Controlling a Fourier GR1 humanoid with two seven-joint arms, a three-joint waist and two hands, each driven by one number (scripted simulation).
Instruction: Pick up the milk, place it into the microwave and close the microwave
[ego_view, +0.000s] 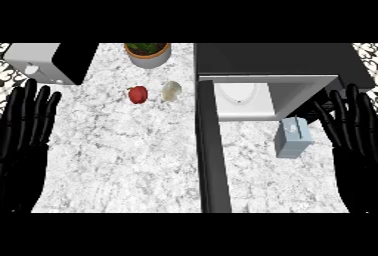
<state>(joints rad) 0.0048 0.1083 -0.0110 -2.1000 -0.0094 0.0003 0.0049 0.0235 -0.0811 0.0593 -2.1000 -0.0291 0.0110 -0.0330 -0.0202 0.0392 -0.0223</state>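
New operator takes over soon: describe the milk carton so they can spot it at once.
Start at the open microwave on the counter's right half, its dark door swung out toward the robot. Right of that door, just in front of the opening, stands the milk. It is the only pale blue-grey boxy carton, beside the right hand.

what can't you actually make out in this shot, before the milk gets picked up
- Microwave interior, head view: only the front with the white plate shows; the back is hidden under its dark top.
- Pale object beside the red pepper: too small to identify.
- Plant pot: cut off by the top edge.
- Left hand and right hand: partly cut off by the side edges.
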